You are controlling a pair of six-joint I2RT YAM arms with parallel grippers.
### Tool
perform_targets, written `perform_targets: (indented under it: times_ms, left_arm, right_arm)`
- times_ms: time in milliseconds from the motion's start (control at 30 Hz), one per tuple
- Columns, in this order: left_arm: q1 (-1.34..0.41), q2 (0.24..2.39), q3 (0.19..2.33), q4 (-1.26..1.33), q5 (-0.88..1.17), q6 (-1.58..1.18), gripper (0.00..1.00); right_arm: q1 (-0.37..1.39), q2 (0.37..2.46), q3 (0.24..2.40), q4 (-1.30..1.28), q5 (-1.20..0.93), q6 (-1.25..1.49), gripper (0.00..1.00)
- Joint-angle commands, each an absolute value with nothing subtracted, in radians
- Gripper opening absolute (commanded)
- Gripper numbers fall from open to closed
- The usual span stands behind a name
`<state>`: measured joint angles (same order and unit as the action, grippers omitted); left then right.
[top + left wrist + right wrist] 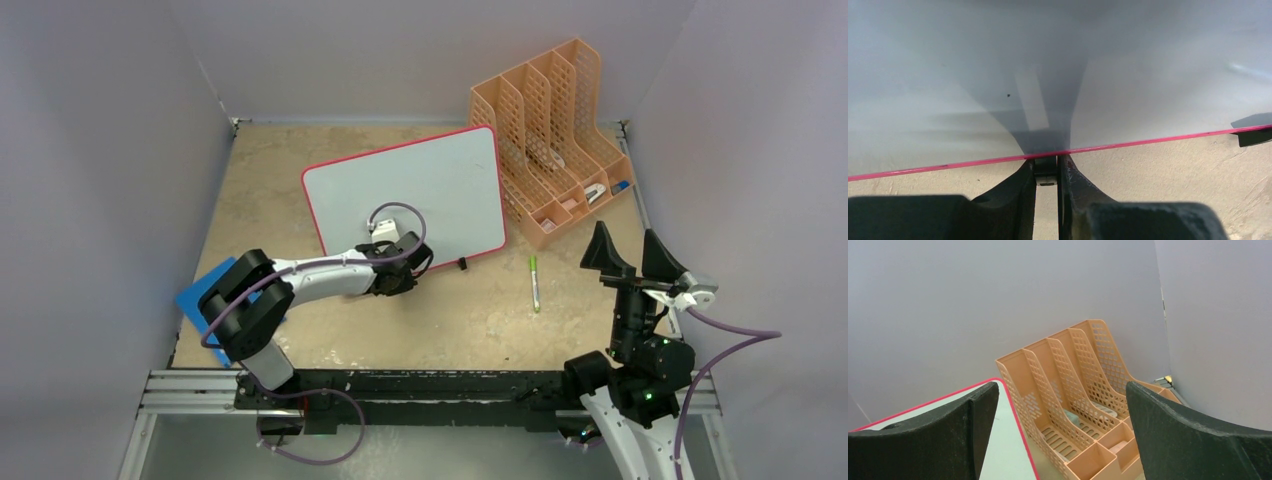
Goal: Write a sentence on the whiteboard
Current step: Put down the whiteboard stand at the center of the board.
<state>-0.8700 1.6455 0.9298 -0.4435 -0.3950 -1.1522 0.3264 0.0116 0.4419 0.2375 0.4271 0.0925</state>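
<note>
The flat, smooth whiteboard [415, 190] is plain white with a thin pink rim and rounded corners. The left gripper [1046, 170] pinches its near edge; the right gripper [627, 235] is wide open.

The left arm [300, 278] reaches low and forward, the fingers [1023, 190] of the left gripper [1046, 160] only a narrow slit apart, while the right arm [640, 350] stands folded near its base, the right gripper [628, 242] spread wide and pointing upward.

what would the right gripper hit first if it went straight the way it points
Probably the back wall, above the orange file organizer, centred between the open fingers of the right gripper in its wrist view; the whiteboard sits left of that line. Depth is unclear.
</note>
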Motion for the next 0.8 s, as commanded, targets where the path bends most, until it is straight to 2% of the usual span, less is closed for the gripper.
perform_targets:
  times_ms: [0,333,633,767]
  left_arm:
    - [-0.897,1.615,0.959,-0.468,-0.360,-1.214,0.20]
    - [-0.903,1.545,0.954,-0.482,-0.334,-1.214,0.40]
    - [-0.906,1.296,0.927,-0.530,-0.340,-1.041,0.61]
    - [-0.905,1.188,0.935,-0.565,-0.362,-0.918,0.66]
  right_arm:
    - [0.330,0.002,0.452,0.272,0.420,0.077,0.99]
    - [0.330,0.103,0.534,0.212,0.377,0.092,0.99]
    - [0.330,0.553,0.858,-0.051,0.316,0.246,0.99]
    - [0.330,0.720,0.984,-0.209,0.303,0.358,0.99]
